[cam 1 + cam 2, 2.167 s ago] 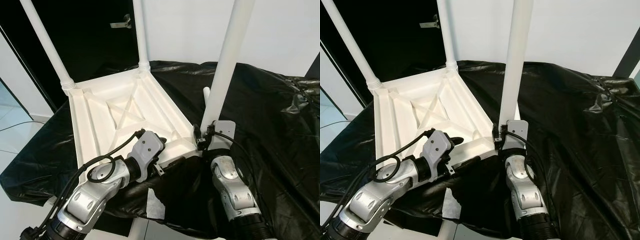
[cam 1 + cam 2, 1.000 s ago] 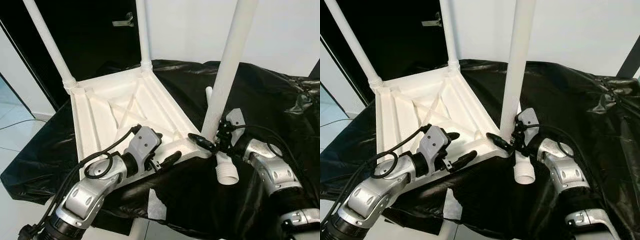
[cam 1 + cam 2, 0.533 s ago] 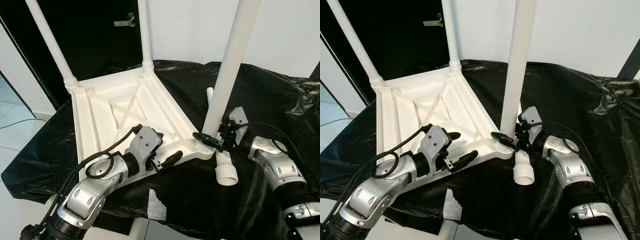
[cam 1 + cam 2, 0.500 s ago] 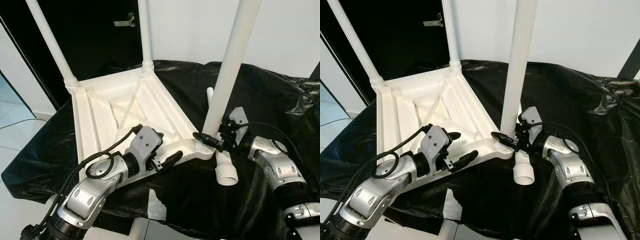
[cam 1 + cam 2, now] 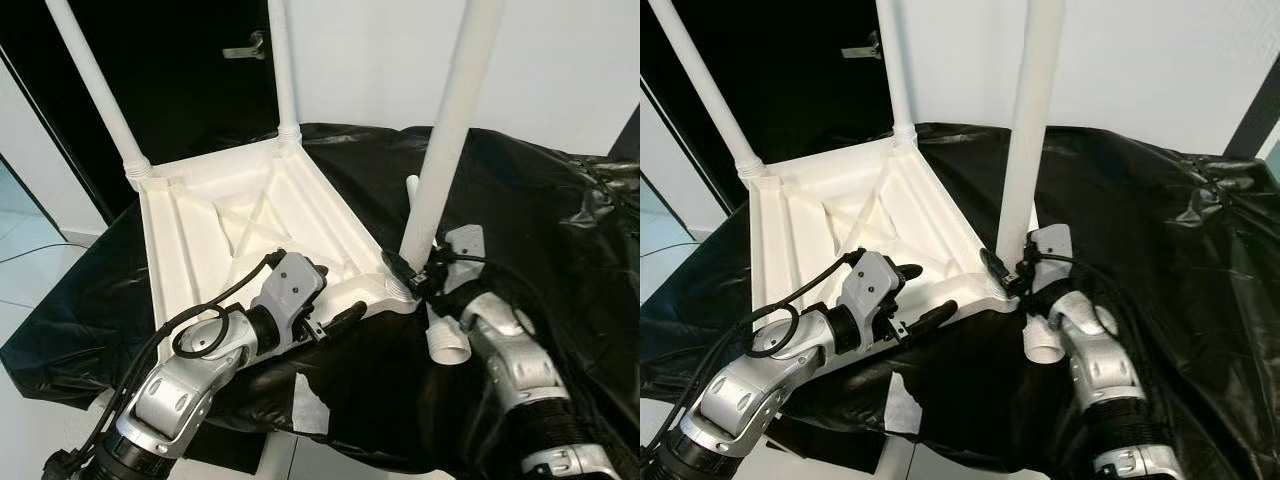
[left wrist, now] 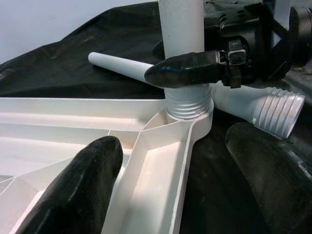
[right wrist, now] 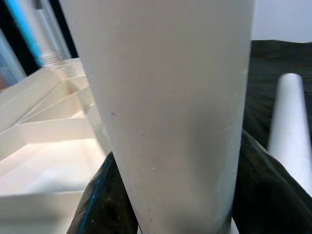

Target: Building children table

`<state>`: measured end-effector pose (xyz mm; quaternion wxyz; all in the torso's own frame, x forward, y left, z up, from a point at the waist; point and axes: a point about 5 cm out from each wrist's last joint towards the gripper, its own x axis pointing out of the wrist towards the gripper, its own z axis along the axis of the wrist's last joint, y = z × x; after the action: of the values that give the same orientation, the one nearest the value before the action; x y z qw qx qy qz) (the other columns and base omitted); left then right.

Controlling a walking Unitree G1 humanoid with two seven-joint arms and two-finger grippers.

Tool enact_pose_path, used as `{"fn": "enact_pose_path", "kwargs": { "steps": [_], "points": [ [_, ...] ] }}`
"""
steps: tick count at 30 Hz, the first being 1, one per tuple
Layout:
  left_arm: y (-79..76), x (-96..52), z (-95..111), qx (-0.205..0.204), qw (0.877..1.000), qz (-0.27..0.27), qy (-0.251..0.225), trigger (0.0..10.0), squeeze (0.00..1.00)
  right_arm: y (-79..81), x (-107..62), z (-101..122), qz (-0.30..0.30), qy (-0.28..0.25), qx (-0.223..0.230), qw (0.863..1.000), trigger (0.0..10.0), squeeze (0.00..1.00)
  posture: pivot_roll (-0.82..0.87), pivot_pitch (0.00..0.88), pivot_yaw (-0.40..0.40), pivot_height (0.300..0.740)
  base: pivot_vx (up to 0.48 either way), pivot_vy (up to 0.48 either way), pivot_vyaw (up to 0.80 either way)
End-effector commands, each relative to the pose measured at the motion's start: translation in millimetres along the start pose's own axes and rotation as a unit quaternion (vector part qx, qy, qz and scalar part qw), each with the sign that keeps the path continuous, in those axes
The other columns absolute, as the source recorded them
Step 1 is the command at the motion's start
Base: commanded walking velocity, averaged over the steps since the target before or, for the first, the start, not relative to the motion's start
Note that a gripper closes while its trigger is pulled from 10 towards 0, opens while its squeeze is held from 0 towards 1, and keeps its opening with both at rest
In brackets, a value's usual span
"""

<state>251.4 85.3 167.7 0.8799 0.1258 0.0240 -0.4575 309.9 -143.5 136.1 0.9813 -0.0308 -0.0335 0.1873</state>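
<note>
A white tabletop (image 5: 225, 225) lies upside down on a black sheet (image 5: 540, 220), ribbed underside up, with a diagonal cross brace at its middle. Far left corner: a white leg (image 5: 100, 85) stands in its socket, leaning slightly outward. Far corner beside it: a second leg (image 5: 281, 65) stands upright, seated in its collar. Behind both is a dark door (image 5: 190, 60) with a metal handle. The left gripper (image 5: 335, 312) sits at the near edge of the tabletop, fingers spread: one finger (image 6: 78, 187) hovers above the ribbed underside, the other (image 6: 273, 180) lies outside the rim over the sheet, so the rim wall runs below them without a visible clamp. Near right corner: a third leg (image 5: 450, 130) stands in its socket, its threaded base visible at the collar in the left wrist view. The right gripper (image 5: 412, 282) is closed around this leg just above the threads; the right wrist view shows a black finger (image 7: 105, 204) on each side of the leg, pressed to it. Just right of that corner a fourth leg (image 5: 440, 325) lies loose on the sheet, threaded open end toward the robot, beside the right forearm. A white wall (image 5: 570, 60) stands behind the sheet.
</note>
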Motion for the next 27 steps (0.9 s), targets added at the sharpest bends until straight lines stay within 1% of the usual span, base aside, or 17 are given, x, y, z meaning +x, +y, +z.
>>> {"fn": "enact_pose_path", "kwargs": {
  "steps": [1,2,4,5,6,7,8,10,11,13,15,17,23,24,25,27],
  "points": [
    [-1.4,-0.6,-1.3,0.007,1.000,-0.028,0.006,10.0,0.00,4.9,-3.6,-13.7,-0.051,0.033,0.012,0.998,10.0,0.00,0.01,0.000,0.026,0.740,0.000,0.000,0.00],
    [-1.5,-0.8,-1.3,0.007,1.000,-0.028,0.006,10.0,0.00,10.7,-4.4,-13.3,-0.075,0.032,0.008,0.997,10.0,0.00,0.01,0.000,0.026,0.740,0.000,0.000,0.00],
    [-1.5,-0.8,-1.3,0.007,1.000,-0.028,0.006,10.0,0.00,10.7,-4.4,-13.3,-0.075,0.032,0.008,0.997,10.0,0.00,0.01,0.000,0.026,0.740,0.000,0.000,0.00],
    [-1.5,-1.0,-1.3,0.007,1.000,-0.029,0.006,10.0,0.00,16.7,-4.5,-12.0,-0.099,0.029,0.001,0.995,10.0,0.00,0.01,0.000,0.025,0.740,0.000,0.000,0.00],
    [-1.5,-1.0,-1.3,0.007,1.000,-0.029,0.006,10.0,0.00,16.7,-4.5,-12.0,-0.099,0.029,0.001,0.995,10.0,0.00,0.01,0.000,0.025,0.740,0.000,0.000,0.00],
    [-1.7,-1.1,-1.2,0.007,1.000,-0.029,0.006,10.0,0.00,25.2,-4.3,-9.8,-0.140,0.028,0.005,0.990,10.0,0.00,0.01,0.000,0.018,0.740,0.000,0.000,0.00],
    [-1.7,-1.1,-1.2,0.007,1.000,-0.029,0.006,10.0,0.00,25.2,-4.3,-9.8,-0.140,0.028,0.005,0.990,10.0,0.00,0.01,0.000,0.018,0.740,0.000,0.000,0.00],
    [-1.8,-1.0,-1.0,0.007,1.000,-0.029,0.005,10.0,0.00,30.8,-3.3,-7.9,-0.163,0.028,0.019,0.986,10.0,0.00,0.01,0.000,0.019,0.740,0.000,0.000,0.00],
    [-1.8,-1.0,-1.0,0.007,1.000,-0.029,0.005,10.0,0.00,30.8,-3.3,-7.9,-0.163,0.028,0.019,0.986,10.0,0.00,0.01,0.000,0.019,0.740,0.000,0.000,0.00],
    [-2.0,-0.1,-0.5,0.007,1.000,-0.029,0.004,10.0,0.00,37.8,-3.2,-2.3,-0.151,0.013,0.027,0.988,10.0,0.00,0.01,0.000,0.024,0.740,0.000,0.000,0.00],
    [-2.3,0.3,-0.3,0.007,1.000,-0.029,0.004,10.0,0.00,39.2,-3.8,-0.6,-0.148,0.008,0.028,0.989,10.0,0.00,0.01,0.000,0.024,0.740,0.000,0.000,0.00],
    [-2.7,1.5,0.5,0.008,0.999,-0.032,0.003,10.0,0.00,37.0,-6.7,-1.0,-0.152,0.008,0.027,0.988,10.0,0.00,0.00,0.000,0.028,0.740,0.000,0.000,0.00],
    [-2.2,2.2,1.2,0.009,0.999,-0.033,0.003,10.0,0.00,35.3,-8.4,-1.4,-0.158,0.010,0.025,0.987,10.0,0.00,0.00,0.000,0.029,0.740,0.000,0.000,0.00],
    [-1.8,2.4,1.2,0.010,0.999,-0.033,0.003,10.0,0.00,33.7,-9.2,-0.4,-0.154,0.007,0.019,0.988,10.0,1.00,0.00,0.000,0.029,0.740,0.000,0.000,0.00],
    [-1.8,2.4,1.2,0.010,0.999,-0.033,0.003,10.0,0.00,33.7,-9.2,-0.4,-0.154,0.007,0.019,0.988,10.0,1.00,0.00,0.000,0.029,0.740,0.000,0.000,0.00],
    [-2.8,1.9,1.4,0.010,0.999,-0.034,0.004,10.0,0.00,29.8,-16.0,3.5,-0.122,-0.011,0.017,0.992,10.0,1.00,0.01,0.000,0.024,0.740,0.000,0.000,0.00]
  ]
}}
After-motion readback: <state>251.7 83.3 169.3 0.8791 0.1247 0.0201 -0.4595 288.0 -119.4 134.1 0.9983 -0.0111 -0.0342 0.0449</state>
